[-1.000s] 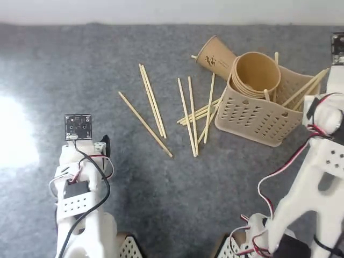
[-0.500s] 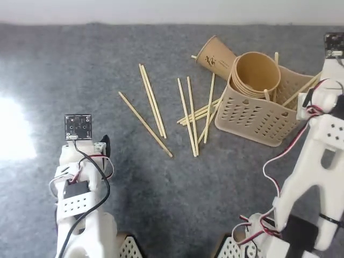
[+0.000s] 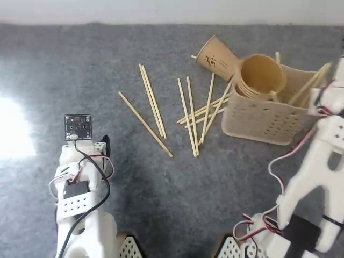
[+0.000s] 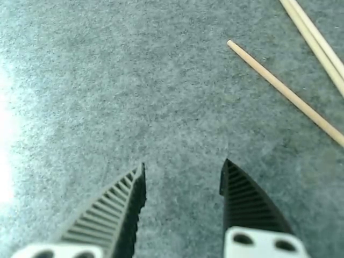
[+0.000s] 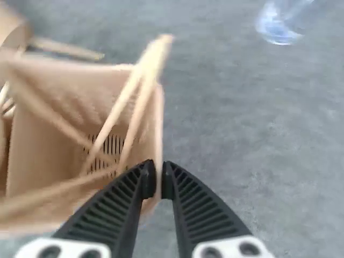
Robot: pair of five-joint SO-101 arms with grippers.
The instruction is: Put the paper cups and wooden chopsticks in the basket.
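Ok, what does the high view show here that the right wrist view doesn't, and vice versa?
High view: loose chopsticks on the carpet, a paper cup on its side beside the basket, and the left arm. Right wrist view: the right jaws shut on the basket's wall, and a blurred bluish thing beyond. Both: the basket, chopsticks leaning in it, grey carpet.

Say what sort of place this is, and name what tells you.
Most likely a robotics lab bench, not a dining room: a left arm and a right arm with bare wiring stand at a grey felt-like mat, where wooden chopsticks lie scattered beside a basket holding paper cups.
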